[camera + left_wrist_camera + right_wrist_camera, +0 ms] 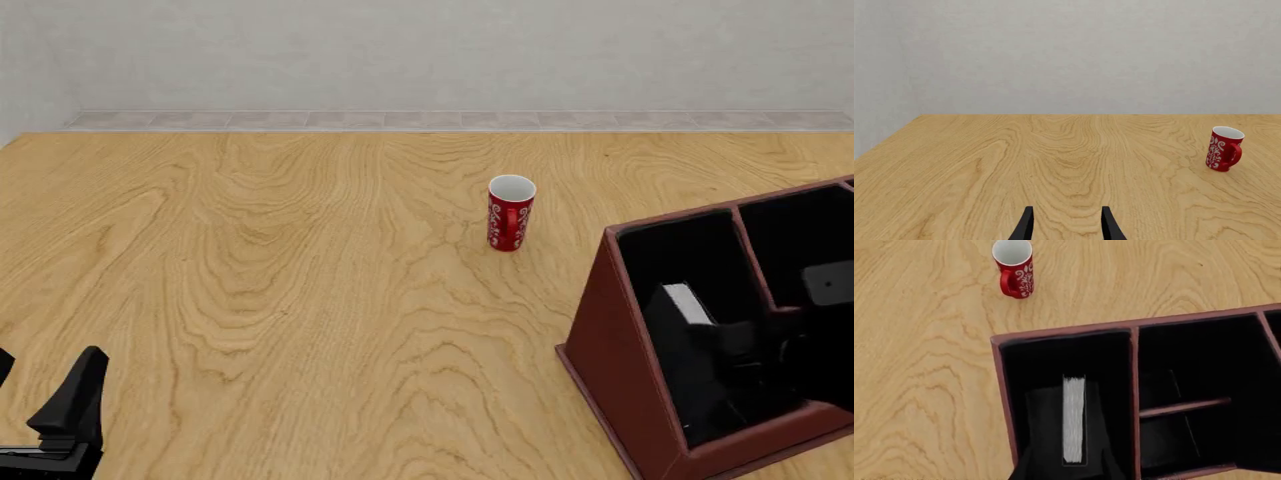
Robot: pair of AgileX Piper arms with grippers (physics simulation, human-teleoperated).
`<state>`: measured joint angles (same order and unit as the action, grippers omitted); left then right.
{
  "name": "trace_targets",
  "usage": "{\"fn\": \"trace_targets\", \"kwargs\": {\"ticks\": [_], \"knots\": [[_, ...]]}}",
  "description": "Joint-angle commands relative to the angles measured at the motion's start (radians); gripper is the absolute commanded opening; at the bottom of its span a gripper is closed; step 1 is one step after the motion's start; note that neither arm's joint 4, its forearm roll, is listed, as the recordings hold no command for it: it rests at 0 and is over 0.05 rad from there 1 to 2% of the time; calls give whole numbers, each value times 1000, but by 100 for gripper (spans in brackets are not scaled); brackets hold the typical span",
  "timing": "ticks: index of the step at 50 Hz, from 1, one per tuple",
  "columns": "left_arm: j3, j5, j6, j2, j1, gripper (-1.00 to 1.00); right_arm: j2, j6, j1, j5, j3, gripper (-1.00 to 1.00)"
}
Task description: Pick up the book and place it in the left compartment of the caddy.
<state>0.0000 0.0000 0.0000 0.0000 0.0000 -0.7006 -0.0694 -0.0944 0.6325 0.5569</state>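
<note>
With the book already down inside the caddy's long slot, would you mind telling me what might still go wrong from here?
1. The right gripper straddles the book inside the left compartment; whether the fingers grip it is unclear, so lifting away early might drag it back up.
2. The book stands on edge with spare room beside it, so it may tip against the caddy wall once freed.
3. The fingers sit near the divider and could catch it while withdrawing.

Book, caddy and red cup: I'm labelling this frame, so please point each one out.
book (1073, 420), right wrist view, on its white page edges.
caddy (603, 340), front view, on its sloped reddish-brown side.
red cup (510, 222), front view, on its patterned outer wall.
</note>
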Motion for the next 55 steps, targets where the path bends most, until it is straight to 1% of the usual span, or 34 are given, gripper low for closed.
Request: {"fn": "trace_targets", "kwargs": {"ticks": [1,18,23,25,27,28,32,34,35,36,38,39,48,55], "knots": [[0,0,0,0,0,100,30,4,-21,34,29,100],[0,0,0,0,0,100,80,21,-48,70,76,100],[0,0,0,0,0,100,103,11,-48,78,80,100],[0,0,0,0,0,100,114,22,-57,81,79,100],[0,0,0,0,0,100,122,15,-55,83,79,100],[0,0,0,0,0,100,128,25,-61,87,82,100],[0,0,0,0,0,100,142,26,-68,101,94,100],[0,0,0,0,0,100,153,17,-70,111,106,100],[0,0,0,0,0,100,158,22,-74,118,113,100],[0,0,0,0,0,100,165,12,-72,126,119,100],[0,0,0,0,0,100,175,16,-80,138,130,100],[0,0,0,0,0,100,182,9,-81,145,136,100],[0,0,0,0,0,100,220,2,-104,194,187,100],[0,0,0,0,0,100,254,-9,-111,205,209,100]]}}
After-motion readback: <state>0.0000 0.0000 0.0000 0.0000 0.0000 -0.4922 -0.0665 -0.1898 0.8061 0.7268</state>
